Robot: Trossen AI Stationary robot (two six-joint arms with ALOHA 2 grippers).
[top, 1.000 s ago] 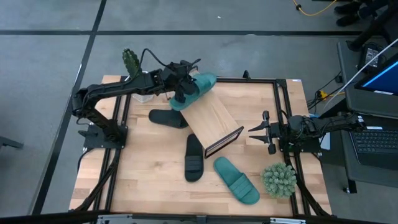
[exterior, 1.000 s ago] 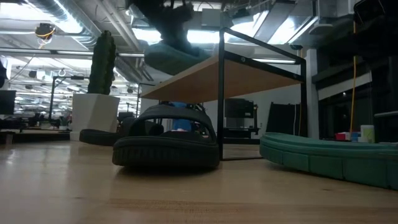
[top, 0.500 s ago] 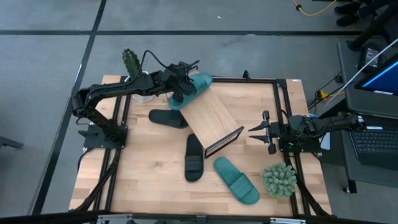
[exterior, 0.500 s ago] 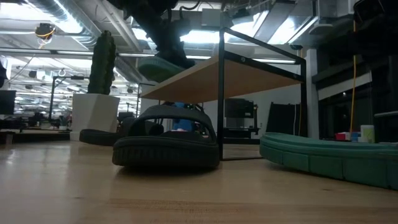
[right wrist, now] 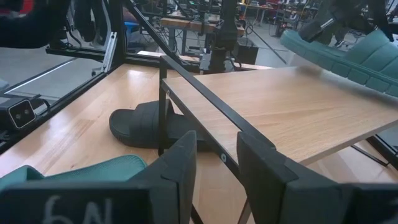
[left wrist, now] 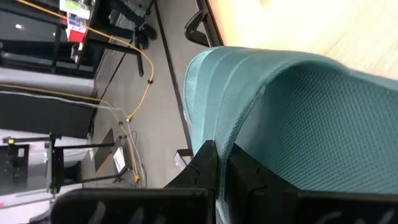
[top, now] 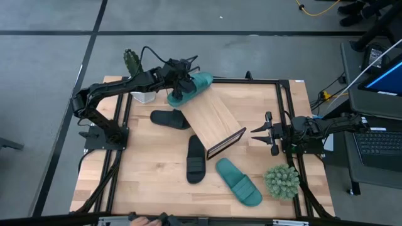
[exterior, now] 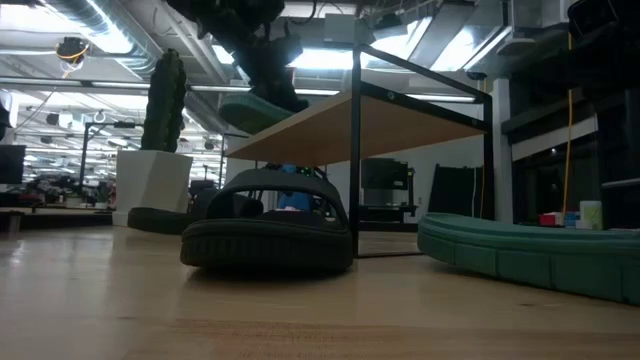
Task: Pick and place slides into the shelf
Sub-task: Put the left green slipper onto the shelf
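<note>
We are holding one teal slide (top: 190, 87) in our left pincer (top: 180, 82), which is clamped shut on its strap, and the slide is hanging over the far end of the shelf (top: 215, 120), seemingly just above the plank rather than resting on it. Our right pincer (top: 259, 133) is waiting with its fingers partly open and empty, just beside the shelf's front end.

What is worrying us is the edge. The plank is lying about level, but if we are letting go while the slide is only half over the far edge, it could be tipping off the back onto the surface, or sliding along the wood and skewing. The strap grip is also narrow, so the sole may be swinging as we lower it.

On the wooden surface (top: 151, 169), two black slides are lying apart: one (top: 169, 118) beside the shelf's far end, the other (top: 196, 159) near its front corner. The second teal slide (top: 239, 181) is lying close to a small round plant (top: 281, 181). A potted cactus (top: 131, 61) is standing at the far left corner. Beyond the surface, we are seeing grey floor, cables and a laptop desk.
</note>
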